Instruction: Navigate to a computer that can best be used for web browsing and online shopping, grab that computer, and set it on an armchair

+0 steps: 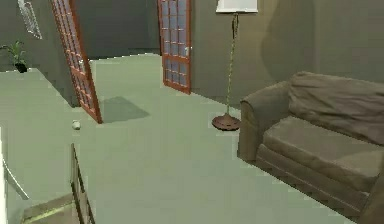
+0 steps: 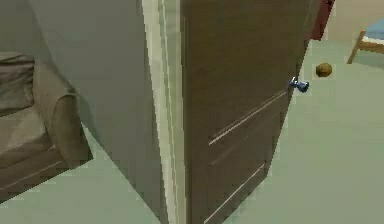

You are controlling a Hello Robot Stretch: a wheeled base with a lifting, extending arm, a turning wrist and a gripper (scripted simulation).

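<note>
A brown sofa [image 1: 320,130] sits at the forward view's right, a floor lamp [image 1: 232,60] just beside it — a red-framed glass door [image 1: 175,45] beyond. The tool's state and the computer's place: I cannot tell.

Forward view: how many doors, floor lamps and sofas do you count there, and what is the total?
Red-brown wooden doors with glass panes: 2
Floor lamp with pale shade and round base: 1
Brown upholstered sofa: 1
Total: 4
</note>
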